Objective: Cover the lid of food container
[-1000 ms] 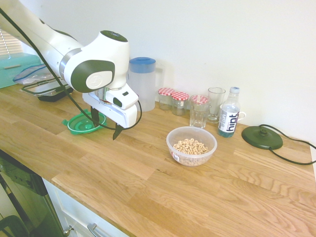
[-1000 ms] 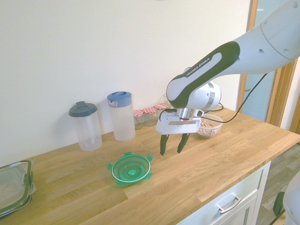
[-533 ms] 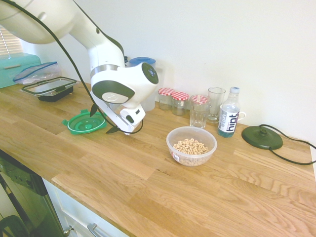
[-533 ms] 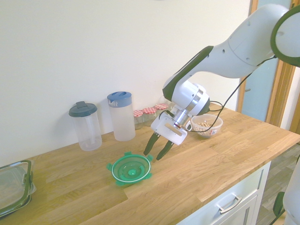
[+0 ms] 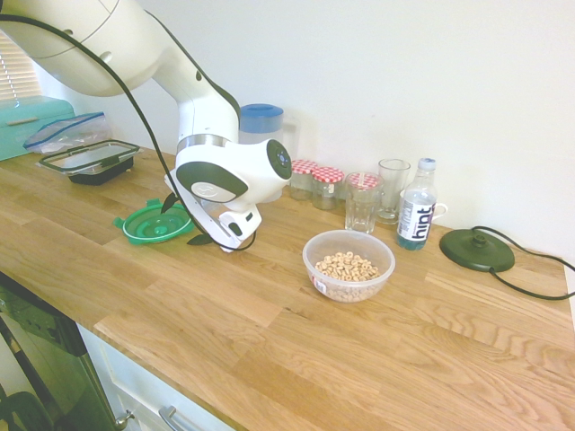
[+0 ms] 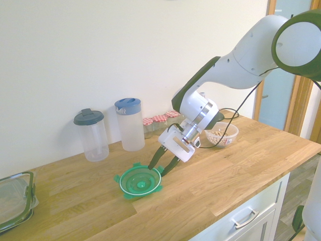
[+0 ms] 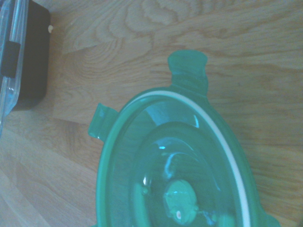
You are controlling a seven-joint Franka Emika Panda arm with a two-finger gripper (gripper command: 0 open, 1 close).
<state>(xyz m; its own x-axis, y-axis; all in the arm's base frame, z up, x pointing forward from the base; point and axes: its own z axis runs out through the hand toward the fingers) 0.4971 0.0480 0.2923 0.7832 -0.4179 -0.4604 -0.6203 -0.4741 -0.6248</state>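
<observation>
Gripper [image 6: 161, 166] tilted down with jaws spread wide, nothing held, fingertips right at the near rim of the lid [image 6: 139, 182]. Green lid flat on the wooden counter [image 5: 296, 341], well apart from the food container [image 5: 349, 265] of cereal rings.

Bright, washed-out daylight around me, soft shadows on my bench [image 5: 296, 341], wrist view blurred, glare on the green lid [image 7: 175, 165].

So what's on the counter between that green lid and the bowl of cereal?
Only the robot's open pincer, tilted down at the green lid's near edge. Beyond it, bare wood up to the bowl of cereal, as the first exterior view shows.
</observation>
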